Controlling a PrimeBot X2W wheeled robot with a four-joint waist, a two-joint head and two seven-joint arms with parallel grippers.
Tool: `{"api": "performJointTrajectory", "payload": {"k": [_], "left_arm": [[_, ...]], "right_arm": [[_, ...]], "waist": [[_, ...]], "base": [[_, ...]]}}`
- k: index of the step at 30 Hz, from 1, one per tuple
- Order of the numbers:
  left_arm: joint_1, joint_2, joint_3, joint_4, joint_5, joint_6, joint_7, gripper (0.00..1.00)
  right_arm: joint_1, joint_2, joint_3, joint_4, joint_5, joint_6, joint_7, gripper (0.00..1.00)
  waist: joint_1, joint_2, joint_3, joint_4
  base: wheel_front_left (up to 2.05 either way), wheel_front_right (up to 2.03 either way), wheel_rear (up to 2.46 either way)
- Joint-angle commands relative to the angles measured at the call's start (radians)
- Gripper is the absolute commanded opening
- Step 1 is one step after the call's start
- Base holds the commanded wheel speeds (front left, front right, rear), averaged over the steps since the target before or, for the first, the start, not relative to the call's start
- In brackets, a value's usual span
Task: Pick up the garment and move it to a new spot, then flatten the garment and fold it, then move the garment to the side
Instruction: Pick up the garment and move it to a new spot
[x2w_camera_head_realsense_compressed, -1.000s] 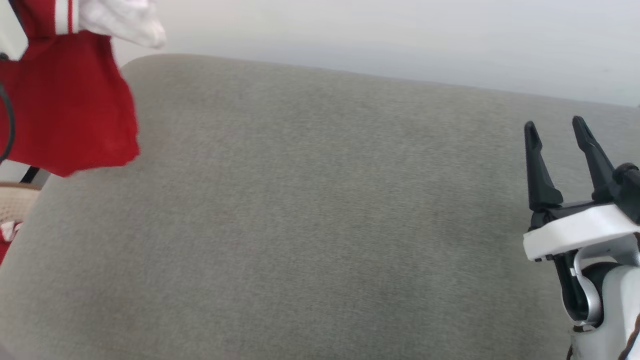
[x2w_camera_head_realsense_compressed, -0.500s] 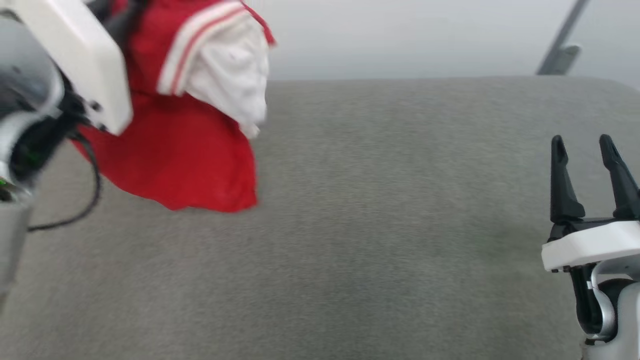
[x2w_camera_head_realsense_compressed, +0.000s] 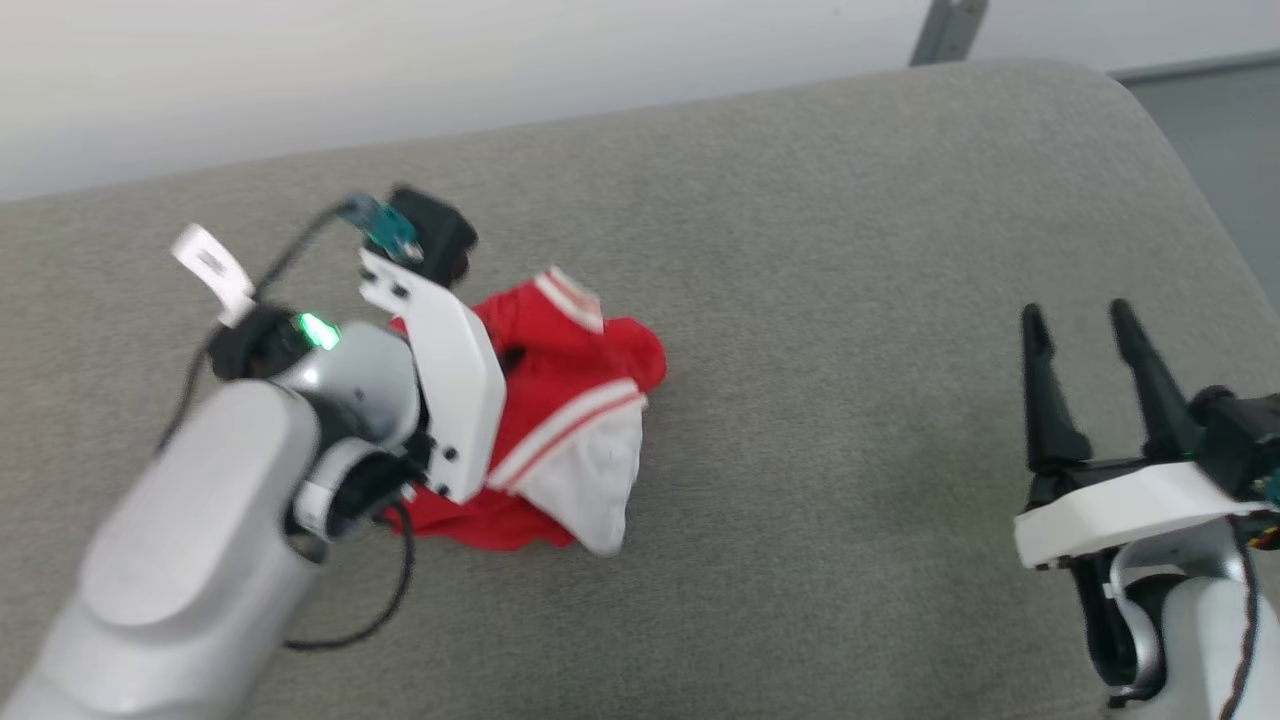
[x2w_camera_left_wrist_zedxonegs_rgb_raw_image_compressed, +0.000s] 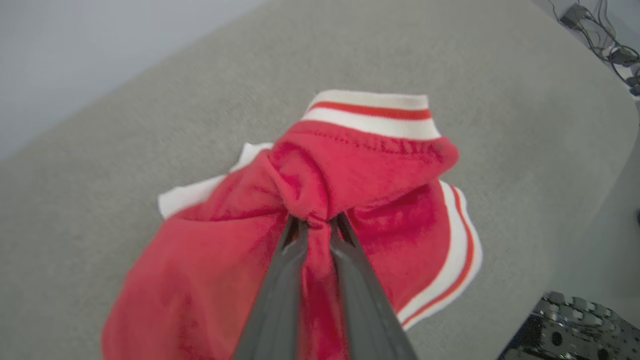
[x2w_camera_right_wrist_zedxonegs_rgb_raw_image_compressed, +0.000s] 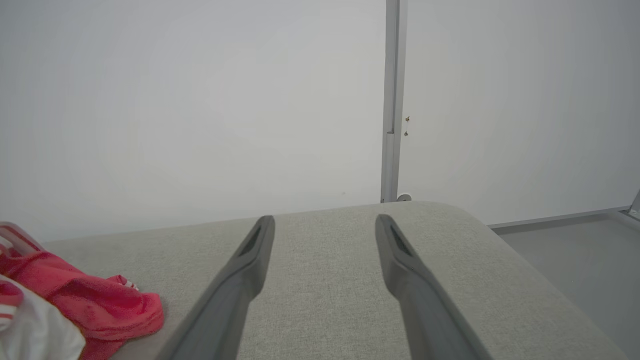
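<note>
The garment (x2w_camera_head_realsense_compressed: 570, 410) is a crumpled heap of red fabric with white sleeves and striped trim, resting on the grey cushion left of centre. My left arm (x2w_camera_head_realsense_compressed: 350, 400) reaches over it from the lower left, its wrist plate hiding the fingers in the head view. In the left wrist view my left gripper (x2w_camera_left_wrist_zedxonegs_rgb_raw_image_compressed: 315, 225) is shut on a bunched fold of the garment (x2w_camera_left_wrist_zedxonegs_rgb_raw_image_compressed: 360, 165), and red cloth runs down between the two fingers. My right gripper (x2w_camera_head_realsense_compressed: 1085, 320) stands open over bare cushion at the right, well clear of the garment. In the right wrist view my right gripper (x2w_camera_right_wrist_zedxonegs_rgb_raw_image_compressed: 324, 220) is open and holds nothing, with the garment (x2w_camera_right_wrist_zedxonegs_rgb_raw_image_compressed: 80, 295) at the lower left.
The grey cushion (x2w_camera_head_realsense_compressed: 850, 230) is wide, with a rounded far right corner; floor (x2w_camera_head_realsense_compressed: 1235, 130) lies beyond it. A pale wall and a metal post (x2w_camera_head_realsense_compressed: 945, 30) stand behind. Cables (x2w_camera_left_wrist_zedxonegs_rgb_raw_image_compressed: 600, 30) lie on the floor off the cushion's edge.
The head camera has swung. The garment, which hung in the air from my left gripper, has come down onto the cushion. My right gripper stays open.
</note>
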Motion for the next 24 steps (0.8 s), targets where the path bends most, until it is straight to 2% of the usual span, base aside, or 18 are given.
{"api": "performJointTrajectory", "payload": {"k": [1,9,15,16,17,18,19,24], "left_arm": [[0.020,-0.014,-0.017,0.046,-0.001,-0.015,-0.010,0.00],[0.033,-0.110,-0.086,0.342,-0.010,-0.068,-0.038,0.00],[0.010,-0.159,-0.115,0.495,-0.007,-0.097,-0.065,0.00],[0.002,-0.165,-0.118,0.514,-0.004,-0.099,-0.074,0.15],[-0.007,-0.171,-0.114,0.535,-0.008,-0.102,-0.083,0.46],[-0.017,-0.177,-0.111,0.549,-0.011,-0.106,-0.093,0.95],[-0.026,-0.181,-0.102,0.558,-0.020,-0.107,-0.102,1.00],[-0.060,-0.169,-0.077,0.536,-0.046,-0.128,-0.153,1.00]], "right_arm": [[-0.014,0.005,0.014,0.012,0.006,0.000,-0.013,1.00],[-0.054,0.005,0.072,0.077,0.030,0.000,-0.047,1.00],[-0.078,0.005,0.090,0.110,0.039,0.000,-0.063,1.00],[-0.083,0.005,0.093,0.115,0.041,0.000,-0.065,1.00],[-0.084,0.005,0.094,0.118,0.041,0.000,-0.065,1.00],[-0.083,0.005,0.093,0.121,0.040,0.000,-0.067,1.00],[-0.083,0.005,0.092,0.125,0.038,0.000,-0.067,1.00],[-0.069,0.005,0.079,0.132,0.023,0.000,-0.059,1.00]], "waist": [[-0.0001,0.0000,0.020,-0.027],[-0.0001,0.0000,0.047,-0.064],[-0.0001,0.0000,0.056,-0.066],[-0.0001,0.0000,0.056,-0.064],[-0.0001,0.0000,0.054,-0.060],[-0.0001,0.0000,0.050,-0.055],[-0.0001,0.0000,0.046,-0.049],[-0.0001,0.0000,0.015,-0.008]], "base": [[0.00,0.00,0.00],[0.00,0.00,0.00],[0.00,0.00,0.00],[0.00,0.00,0.00],[0.00,0.00,0.00],[0.00,0.00,0.00],[0.00,0.00,0.00],[0.00,0.00,0.00]]}}
